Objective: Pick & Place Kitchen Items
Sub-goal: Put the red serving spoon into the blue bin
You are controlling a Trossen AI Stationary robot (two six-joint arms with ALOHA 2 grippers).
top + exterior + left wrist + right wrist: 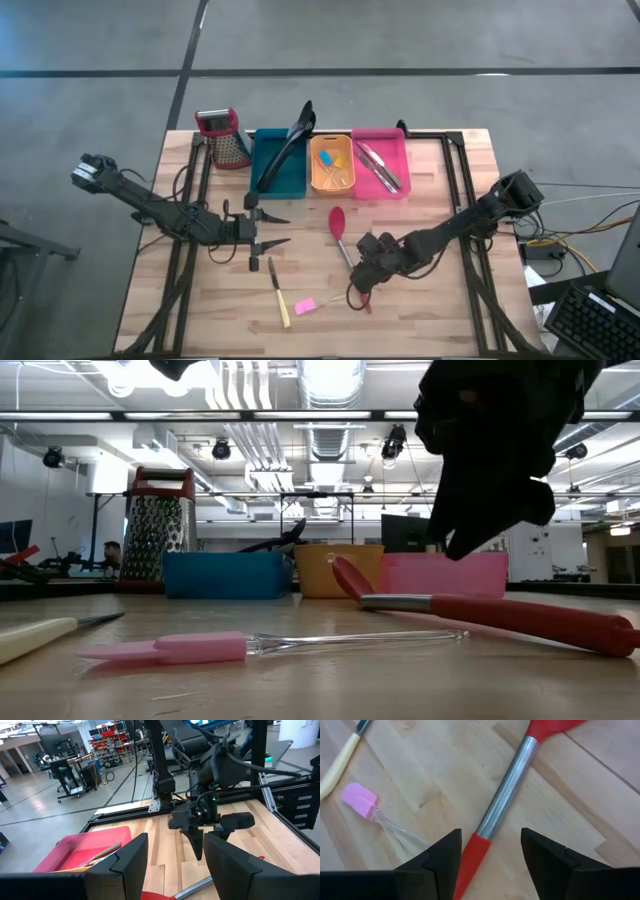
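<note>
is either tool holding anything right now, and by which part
Nothing is held. The right tool is open, its fingers in the air above the red spoon, not closed on it. The left tool is open and empty.

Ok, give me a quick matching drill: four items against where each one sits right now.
Items:
1. red spoon
2. black spatula
3. pink spatula
4. grater

Places:
A. leaning out of the teal bin
B. standing on the table beside the teal bin
C. flat on the table, handle below the open fingers of the right gripper
D. flat on the table next to the cream-handled knife

Pairs: 1-C, 2-A, 3-D, 4-B
</note>
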